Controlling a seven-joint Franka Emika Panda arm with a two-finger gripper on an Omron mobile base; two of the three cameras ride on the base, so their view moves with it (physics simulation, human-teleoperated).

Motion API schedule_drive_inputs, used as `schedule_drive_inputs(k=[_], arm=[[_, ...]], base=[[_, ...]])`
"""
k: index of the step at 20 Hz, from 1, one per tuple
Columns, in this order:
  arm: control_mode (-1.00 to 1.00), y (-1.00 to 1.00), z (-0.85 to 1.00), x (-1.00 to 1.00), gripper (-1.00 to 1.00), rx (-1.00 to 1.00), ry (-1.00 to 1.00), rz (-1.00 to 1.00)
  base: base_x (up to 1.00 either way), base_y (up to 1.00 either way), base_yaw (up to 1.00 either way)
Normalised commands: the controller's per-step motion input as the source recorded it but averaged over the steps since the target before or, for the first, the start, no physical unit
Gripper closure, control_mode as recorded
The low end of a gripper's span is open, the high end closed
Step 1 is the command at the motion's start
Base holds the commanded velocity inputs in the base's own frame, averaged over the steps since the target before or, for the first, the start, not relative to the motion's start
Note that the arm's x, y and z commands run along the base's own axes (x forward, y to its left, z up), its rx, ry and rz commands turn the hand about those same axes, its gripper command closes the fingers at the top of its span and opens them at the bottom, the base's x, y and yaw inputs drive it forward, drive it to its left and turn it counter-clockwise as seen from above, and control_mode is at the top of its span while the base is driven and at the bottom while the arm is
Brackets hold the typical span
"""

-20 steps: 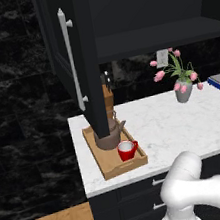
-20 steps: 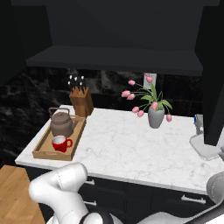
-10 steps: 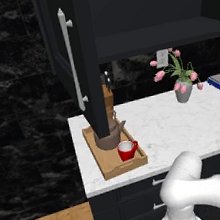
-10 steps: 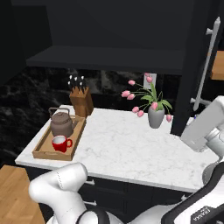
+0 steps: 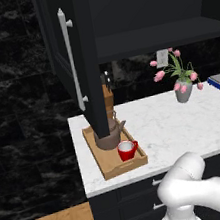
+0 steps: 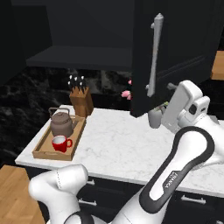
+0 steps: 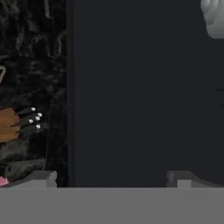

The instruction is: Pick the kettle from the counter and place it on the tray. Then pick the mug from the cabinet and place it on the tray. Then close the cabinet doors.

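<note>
On the white marble desk (image 6: 131, 148) the light-wood tray (image 6: 46, 151) sits at the left end, and in the right base view it lies at about 9 o'clock from the middle of the slab. The brown kettle (image 6: 61, 124) stands upright in the far half of the tray, and the red mug (image 6: 61, 143) stands upright just in front of it, at the kettle's 6 o'clock, handle pointing right. A knife block (image 6: 82, 99) stands on the desk just beyond the tray, at about 1 o'clock from the kettle. Above, the dark cabinet (image 6: 83, 30) is open; its left door (image 5: 73, 62) hangs out over the tray and hides part of the kettle in the left base view. The right door (image 6: 175, 48) is swung partway, its silver bar handle (image 6: 154, 54) facing the camera, with the arm's hand just right of its lower edge. In the hand view the end effector (image 7: 112, 179) has its fingers spread fully wide, holding nothing, facing the flat dark panel of that door. A vase of pink tulips (image 5: 181, 82) stands on the desk at 3 o'clock from the tray.
</note>
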Motion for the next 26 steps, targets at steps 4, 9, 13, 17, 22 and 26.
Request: schedule_drive_inputs(k=[4,9,13,17,22,26], arm=[[-1.00,0.56,0.00,0.90,-1.00,-0.06,0.08,-0.16],[-1.00,0.44,0.00,1.00,-1.00,-0.07,0.12,-0.14],[-1.00,0.35,0.00,1.00,-1.00,-0.06,0.11,-0.15],[-1.00,0.27,0.00,1.00,-1.00,-0.05,0.12,-0.14],[-1.00,0.25,0.00,0.99,-1.00,-0.06,0.13,-0.14],[-1.00,0.22,0.00,0.94,-1.00,-0.07,0.13,-0.13]], base=[[0.00,0.00,0.00],[0.00,0.00,0.00],[0.00,0.00,0.00],[0.00,0.00,0.00],[0.00,0.00,0.00],[0.00,0.00,0.00]])
